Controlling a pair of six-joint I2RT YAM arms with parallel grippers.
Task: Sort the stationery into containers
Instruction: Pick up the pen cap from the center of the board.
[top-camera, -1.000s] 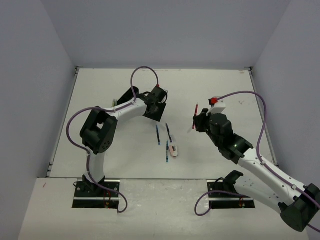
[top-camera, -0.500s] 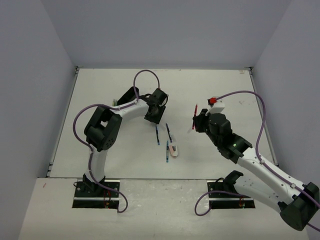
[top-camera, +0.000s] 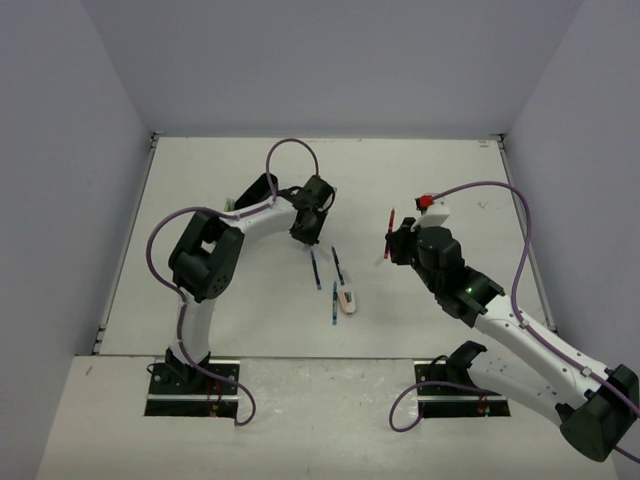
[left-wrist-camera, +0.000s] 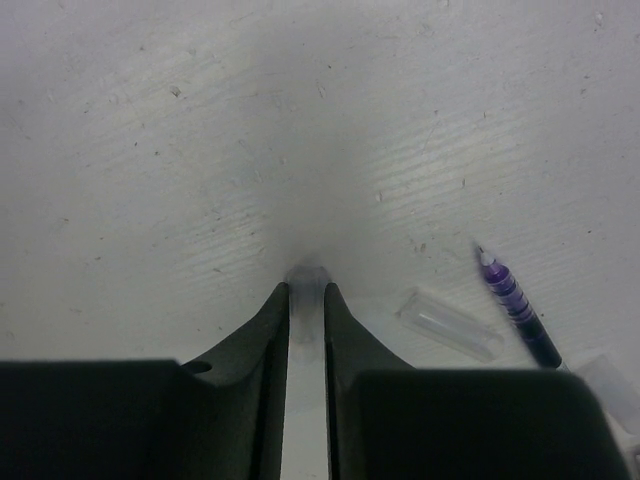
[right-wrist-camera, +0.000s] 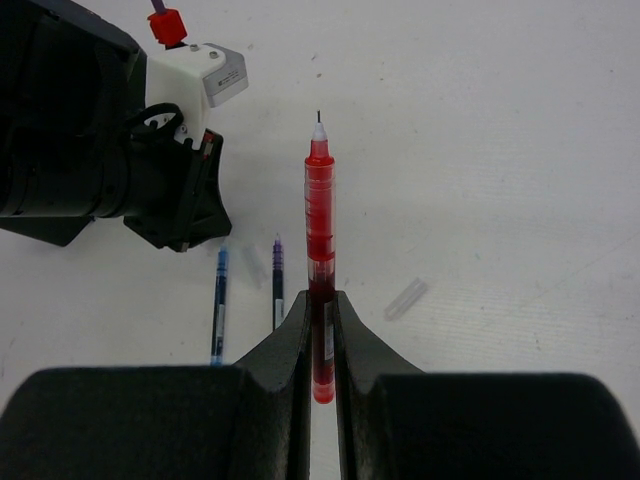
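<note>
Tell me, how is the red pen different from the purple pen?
The red pen is pinched in the right gripper, up off the table; the purple pen lies flat on it, untouched. One is red, the other purple. Both are thin pens.

Robotics lab test cell, plain pale grey-lilac walls (top-camera: 330, 60) boxing in a scuffed white surface (top-camera: 200, 310), white-and-black jointed left robot arm (top-camera: 255, 218) and right robot arm (top-camera: 520, 330), black bolted base plates (top-camera: 190, 385), looped purple cables (top-camera: 290, 140)

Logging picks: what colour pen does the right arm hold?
It's a red pen; clearest in the right wrist view.
</note>
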